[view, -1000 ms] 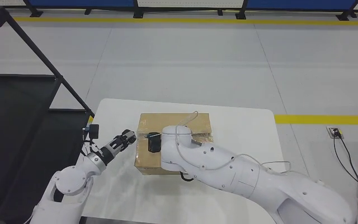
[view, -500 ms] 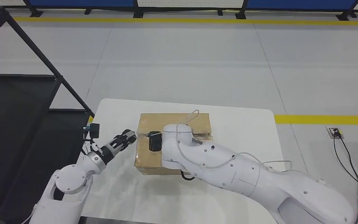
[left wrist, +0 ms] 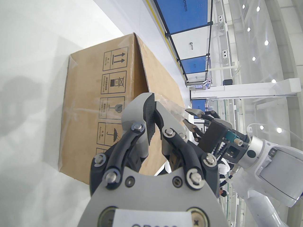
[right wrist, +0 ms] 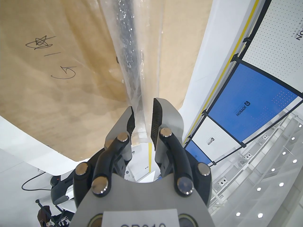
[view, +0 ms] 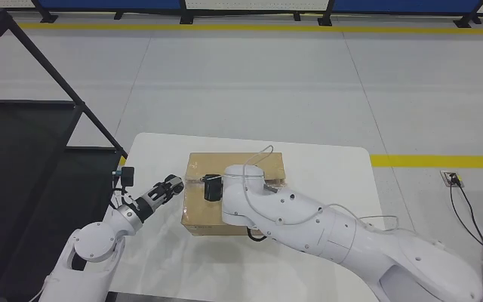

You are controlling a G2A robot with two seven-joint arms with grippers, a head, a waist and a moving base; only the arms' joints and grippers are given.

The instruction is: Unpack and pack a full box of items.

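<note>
White table [view: 332, 162]: cardboard box [view: 226, 162] sits mid-table, flaps down. Right gripper [right wrist: 143, 116] straddles clear tape strip [right wrist: 130, 48] lifted off the top seam. Left gripper [left wrist: 153, 102] nearly closed, empty, just beside the box's side. Looks like the unsealing stage: 0 items out, unpack and repack both pending

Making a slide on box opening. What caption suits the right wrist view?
Right gripper straddles the clear tape strip running up from the cardboard box top seam.
</note>
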